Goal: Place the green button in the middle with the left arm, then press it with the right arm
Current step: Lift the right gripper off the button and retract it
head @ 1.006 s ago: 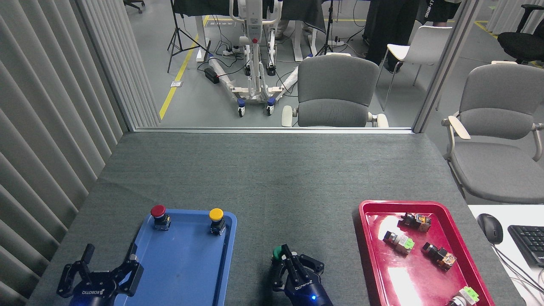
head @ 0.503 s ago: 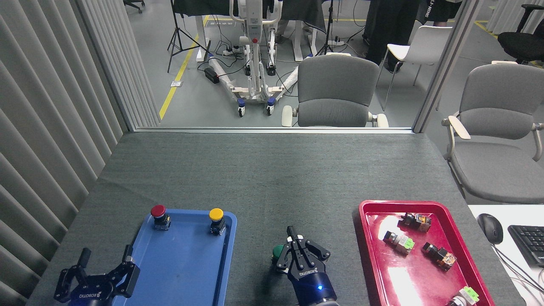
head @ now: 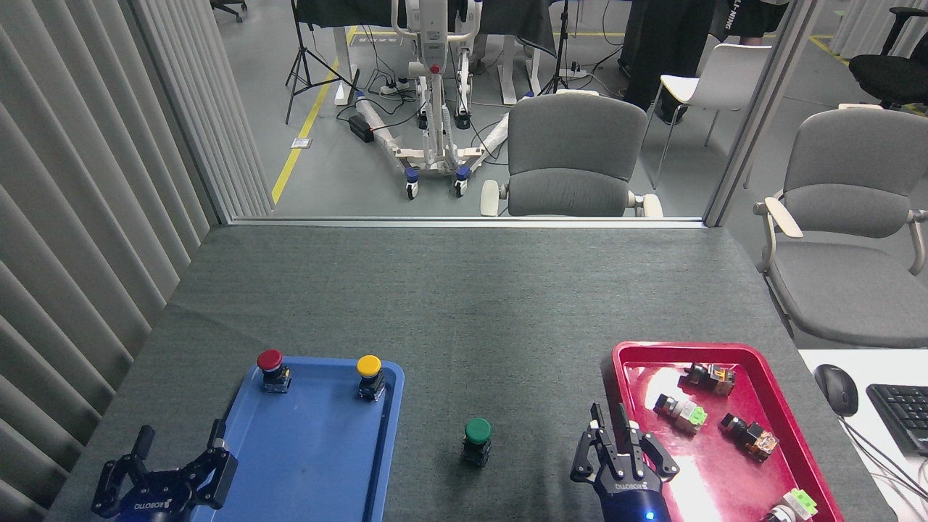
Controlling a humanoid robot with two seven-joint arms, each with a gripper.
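Note:
The green button (head: 477,433) stands upright on the bare dark grey cloth of the middle (head: 500,348), between the two trays, with nothing touching it. My right gripper (head: 609,416), thin-fingered with a blue light at its wrist, hovers well to the button's right, at the left rim of the red tray (head: 725,349). Its fingers point away from me with a narrow gap and hold nothing. My left gripper (head: 179,439) is at the bottom left, by the blue tray's near-left corner, open and empty.
The blue tray (head: 319,464) carries a red-capped button (head: 270,362) and a yellow-capped button (head: 369,368) at its far end. Several small switch parts lie in the red tray. A mouse (head: 835,388) and keyboard (head: 899,413) sit off the table's right edge.
My right gripper has left the green button and swung right to the red tray's edge, its fingers parting slightly. The button now stands uncovered. My left gripper dropped slightly toward me.

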